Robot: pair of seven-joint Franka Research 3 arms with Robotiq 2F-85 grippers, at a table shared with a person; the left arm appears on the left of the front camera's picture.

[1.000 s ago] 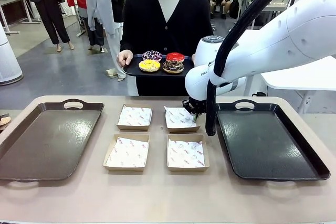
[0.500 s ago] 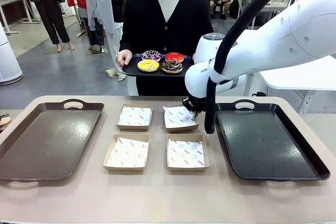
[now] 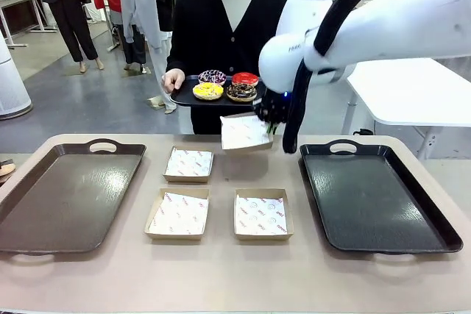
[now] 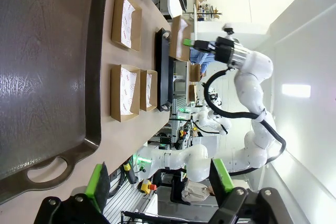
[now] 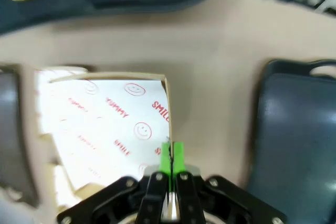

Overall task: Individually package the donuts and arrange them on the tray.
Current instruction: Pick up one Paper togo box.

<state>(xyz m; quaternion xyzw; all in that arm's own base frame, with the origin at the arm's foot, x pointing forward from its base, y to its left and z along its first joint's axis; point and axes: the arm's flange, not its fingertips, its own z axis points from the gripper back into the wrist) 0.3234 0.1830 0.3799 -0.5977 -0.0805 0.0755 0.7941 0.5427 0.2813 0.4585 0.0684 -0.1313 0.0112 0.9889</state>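
where the goods are: all four donuts [image 3: 208, 92] sit on a dark serving tray [image 3: 188, 98] that the person holds at the far side, around 12 o'clock from the table [image 3: 235, 277] middle and well above it
layout: two by two. purple donut [image 3: 213, 77] at 10 o'clock and red donut [image 3: 245, 79] at 2 make the back row; yellow donut [image 3: 208, 92] at 8 and chocolate donut [image 3: 241, 93] at 4 make the front
which way they face: every ring lies flat, topping up. They're round, so no real long axis; the rows run 9 to 3
right gripper [image 3: 270, 124]: clamped tight on the rim of a paper-lined box [image 3: 244, 132], which hangs tilted in the air just under the tray's near edge, at about 5 o'clock from the chocolate one
wrist cam on that arm: green pads [image 5: 177, 156] pinched together on the box [image 5: 105, 129] wall, red YUMMY and SMILE print on the liner
left gripper [image 4: 159, 179]: jaws wide apart, nothing between them, off to the left, out of the front picture
on the table: three more boxes at [image 3: 188, 163], [image 3: 177, 213] and [image 3: 263, 215], between the left table tray and the right table tray [image 3: 375, 204]
hard to see: the right arm covers the serving tray's 3 o'clock end, so I can spot just one holding hand [image 3: 174, 80]. The right wrist picture is blurry and its top edge cuts off the yellow and chocolate rings.
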